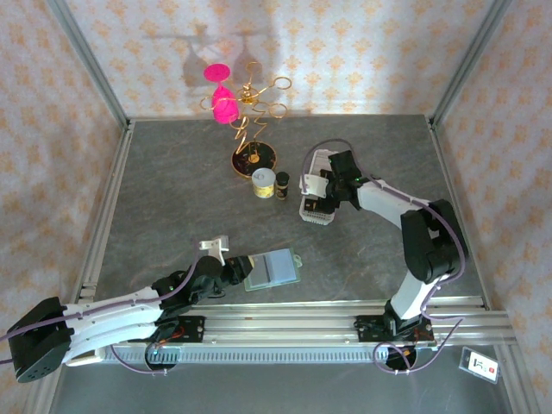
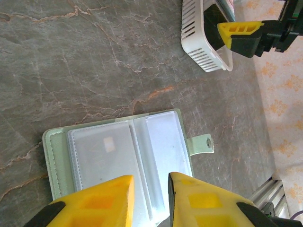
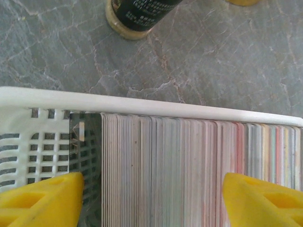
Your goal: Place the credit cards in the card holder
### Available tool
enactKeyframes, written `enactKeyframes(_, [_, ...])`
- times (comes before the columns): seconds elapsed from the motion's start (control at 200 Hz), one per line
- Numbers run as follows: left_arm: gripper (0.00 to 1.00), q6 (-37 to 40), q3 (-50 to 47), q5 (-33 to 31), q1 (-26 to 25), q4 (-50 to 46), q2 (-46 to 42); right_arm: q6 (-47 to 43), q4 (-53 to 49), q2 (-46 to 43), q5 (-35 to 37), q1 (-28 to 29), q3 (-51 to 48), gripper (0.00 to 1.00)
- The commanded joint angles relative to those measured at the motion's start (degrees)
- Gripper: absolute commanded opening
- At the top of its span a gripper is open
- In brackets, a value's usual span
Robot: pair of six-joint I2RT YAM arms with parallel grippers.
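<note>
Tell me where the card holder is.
Top view: the card holder lies open near the front edge of the table, directly before the left gripper.

I work in a robot lab booth: aluminium frame posts (image 1: 88,60) and patterned wallpaper panels (image 1: 362,52) enclose my grey stone-look worktop (image 1: 164,207).

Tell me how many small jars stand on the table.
2. A pale jar stands in front of the gold stand; a dark jar is just right of it. None seems hidden.
</note>
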Motion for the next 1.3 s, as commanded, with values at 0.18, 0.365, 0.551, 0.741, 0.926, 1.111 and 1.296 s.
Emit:
enactKeyframes(0.18, [0.26,0.57,-0.36,0.43,-0.45,1.84,-0.08,-2.37,0.30,2.25,5.62,1.40,1.09,0.76])
enactKeyframes(0.365, [0.26,1.67,0.16,1.78,-0.46,1.74,0.11,-2.91,-0.67,1.88,5.80,1.39,1.98,0.55])
enactKeyframes(0.551, [0.26,0.98,0.25,1.63,-0.40,1.46,0.41,-2.89,-1.99,1.50,5.37,1.42,2.85,0.48])
enactKeyframes(0.741, [0.26,1.31,1.38,2.67,-0.47,0.68,1.15,-2.57,-2.46,0.58,5.55,1.37,2.91,0.46])
enactKeyframes(0.926, [0.26,1.13,1.12,2.85,-0.42,1.16,1.50,-2.46,-2.31,-0.51,5.72,1.39,2.25,0.45])
enactKeyframes(1.111, [0.25,0.46,1.12,2.57,-0.48,0.24,1.72,-2.11,-1.41,-2.13,5.60,1.35,1.43,0.44])
enactKeyframes(1.296, [0.25,0.16,1.18,2.70,-0.41,0.31,2.08,-1.84,-1.92,-2.32,5.42,1.70,1.37,0.42])
